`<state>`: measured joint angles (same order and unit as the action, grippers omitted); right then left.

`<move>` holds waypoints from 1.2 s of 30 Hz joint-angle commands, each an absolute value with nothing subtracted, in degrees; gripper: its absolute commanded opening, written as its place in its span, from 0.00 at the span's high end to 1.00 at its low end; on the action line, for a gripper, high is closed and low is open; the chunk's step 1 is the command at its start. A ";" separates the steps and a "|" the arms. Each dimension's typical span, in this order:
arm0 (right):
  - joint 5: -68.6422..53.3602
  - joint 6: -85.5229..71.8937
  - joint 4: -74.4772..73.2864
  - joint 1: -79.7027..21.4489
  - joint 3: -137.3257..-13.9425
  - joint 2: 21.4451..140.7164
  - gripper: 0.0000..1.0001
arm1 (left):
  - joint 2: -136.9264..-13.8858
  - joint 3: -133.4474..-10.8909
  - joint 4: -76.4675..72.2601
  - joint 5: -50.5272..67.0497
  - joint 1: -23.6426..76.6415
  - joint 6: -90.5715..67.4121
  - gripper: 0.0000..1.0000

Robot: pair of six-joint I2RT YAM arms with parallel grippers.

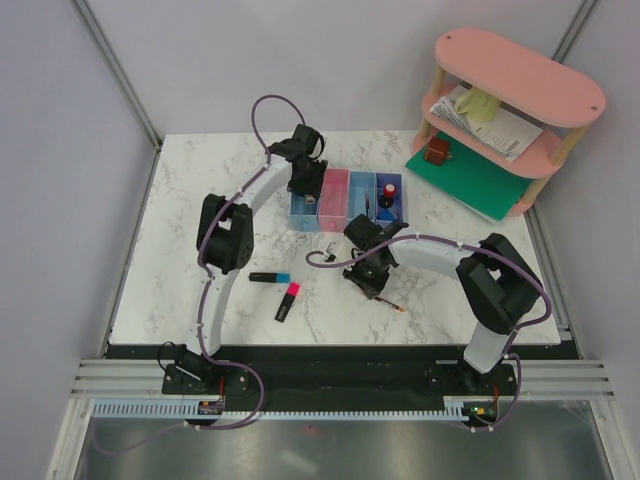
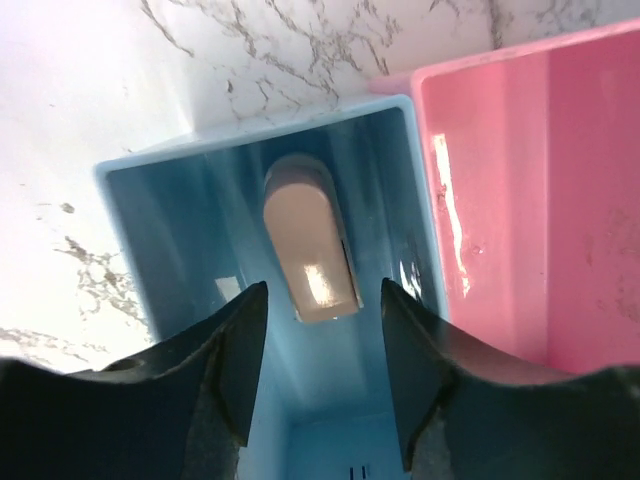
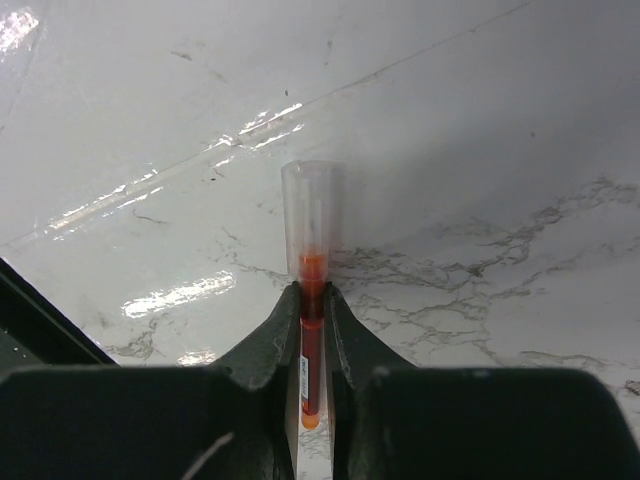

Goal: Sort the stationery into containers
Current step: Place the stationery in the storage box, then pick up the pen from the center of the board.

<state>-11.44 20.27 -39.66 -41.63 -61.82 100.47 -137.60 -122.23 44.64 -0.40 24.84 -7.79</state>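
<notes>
Left tool [image 2: 322, 300] agape over blue bin [image 2: 160, 210]

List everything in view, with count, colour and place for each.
Bins: four, blue, pink, blue, purple; joined row, centre.
Eraser: one, beige, in left blue bin.
Bottle: one, black-red, in purple bin.
Highlighters: two, black, blue and pink caps, loose on table.
Pen: one, red, in right pincer.
Shelf: one, pink, far right corner.
Mug: one, yellow, on lower tier.
Papers: one stack, white, on lower tier.
Left pincer: open, above eraser.
Right pincer: shut on pen.
</notes>
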 commanded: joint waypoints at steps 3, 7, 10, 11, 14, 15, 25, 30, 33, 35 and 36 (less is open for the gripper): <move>-9.32 19.86 -39.37 -41.84 -66.53 99.14 0.98 | -135.62 -120.67 44.65 0.88 24.61 -7.29 0.34; -8.53 20.13 -39.81 -41.75 -68.90 98.61 0.98 | -133.34 -119.54 44.74 1.49 24.61 -7.21 0.33; -7.65 20.21 -39.90 -41.66 -70.66 98.18 0.98 | -130.35 -118.39 44.65 2.54 24.61 -7.12 0.33; -7.47 20.21 -39.90 -41.75 -71.01 97.91 0.98 | -128.43 -118.04 44.74 2.81 24.70 -7.03 0.33; -6.59 20.21 -39.90 -41.49 -73.03 97.30 0.98 | -125.34 -116.02 44.74 3.60 24.61 -6.51 0.33; -6.42 20.21 -40.08 -41.40 -73.56 97.21 0.99 | -123.16 -114.80 44.74 3.78 24.70 -6.33 0.33; -7.47 17.23 -39.90 -37.01 -81.90 95.89 1.00 | -107.69 -100.84 44.39 2.99 24.61 1.47 0.33; -9.58 13.80 -37.01 -34.11 -85.42 96.59 1.00 | -101.44 -91.52 42.54 1.76 24.61 7.37 0.33; -9.14 11.87 -34.03 -32.79 -87.80 98.17 1.00 | -98.09 -85.99 40.35 1.23 24.61 13.96 0.33; -8.70 10.11 -32.44 -31.47 -89.99 100.19 1.00 | -95.55 -82.81 37.37 0.35 24.52 18.27 0.33; -8.44 9.32 -30.87 -30.94 -90.70 100.80 1.00 | -94.84 -79.92 36.48 0.18 24.52 19.85 0.33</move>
